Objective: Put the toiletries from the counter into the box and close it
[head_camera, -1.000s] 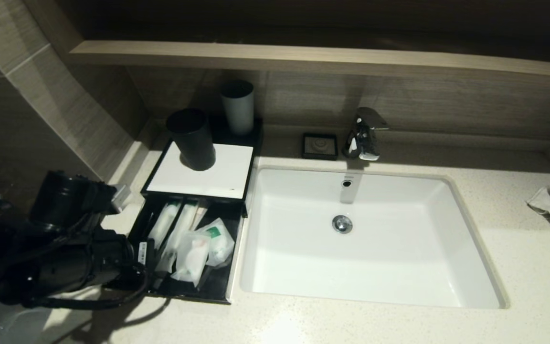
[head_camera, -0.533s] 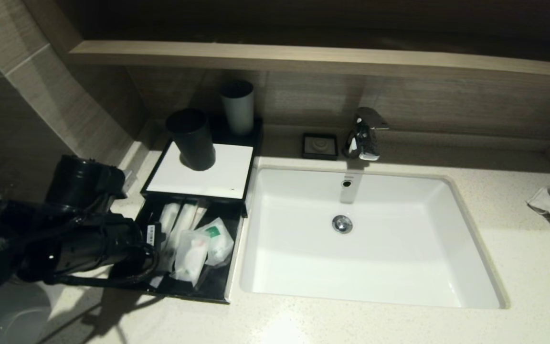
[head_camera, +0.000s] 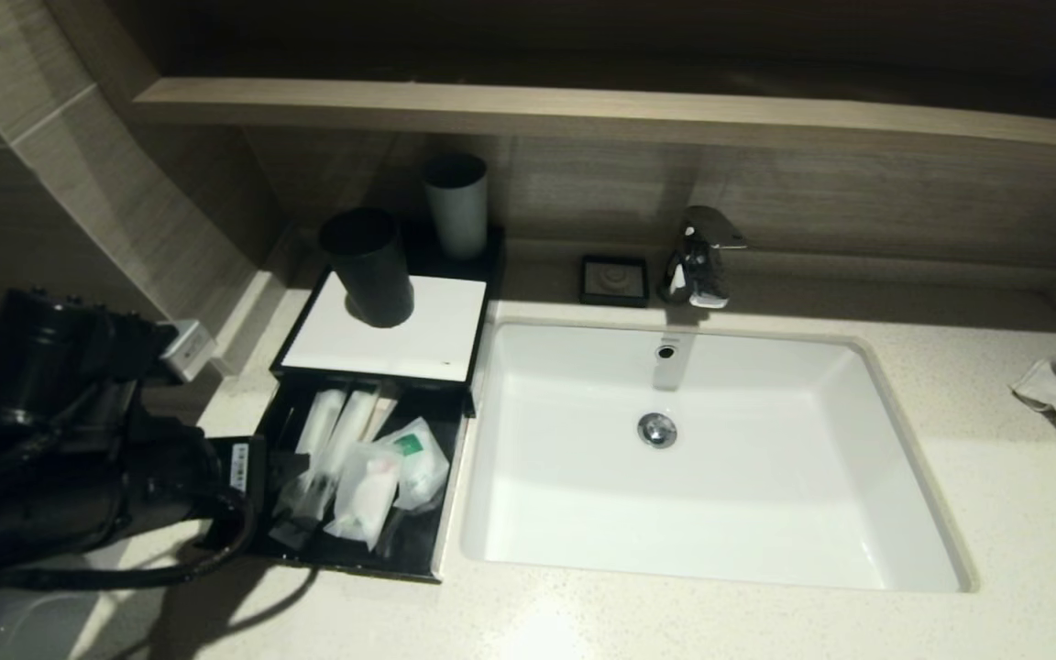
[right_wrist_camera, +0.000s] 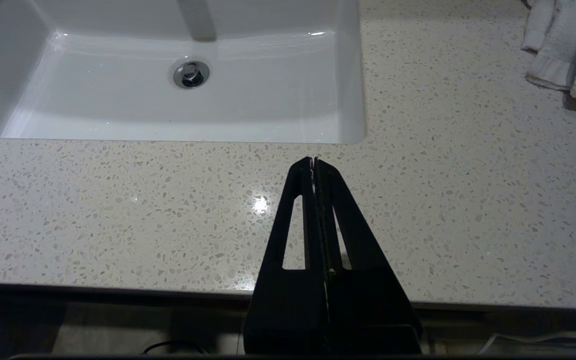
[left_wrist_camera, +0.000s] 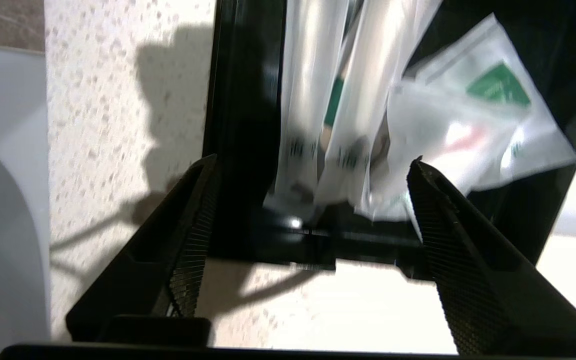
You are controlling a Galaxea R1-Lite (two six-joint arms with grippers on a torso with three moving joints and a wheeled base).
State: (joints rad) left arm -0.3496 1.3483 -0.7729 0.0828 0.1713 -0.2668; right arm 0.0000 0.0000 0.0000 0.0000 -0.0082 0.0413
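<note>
Left gripper (left_wrist_camera: 313,170): fingers spread wide, nothing between them. It hangs at the near-left corner of the open black rectangular box (head_camera: 418,550), one finger (left_wrist_camera: 188,235) over the speckled beige stone worktop (left_wrist_camera: 118,100) just outside the box's left wall, the other finger (left_wrist_camera: 448,235) over the box's near edge. In the head view the left arm (head_camera: 79,458) lies low at the left, its gripper end next to the box's left side.

Clear plastic toiletry packets (head_camera: 354,463) lie inside the box, just ahead of the fingertips and not touched by them. Two long narrow white sachets (left_wrist_camera: 338,100) lie side by side toward the left wall; wider pouches, one with a green label (left_wrist_camera: 498,85), overlap them toward the sink side.

The white sliding lid (head_camera: 390,325) covers only the far half of the box; a dark round cup (head_camera: 368,266) stands on it, a grey cup (head_camera: 456,203) behind.

White rectangular sink (head_camera: 858,357) to the right of the box, chrome tap (head_camera: 698,257) behind it.

Right gripper (right_wrist_camera: 314,162): fingers pressed together, empty, hanging over the worktop's near edge in front of the sink. White towel (right_wrist_camera: 568,45) off to its right.
</note>
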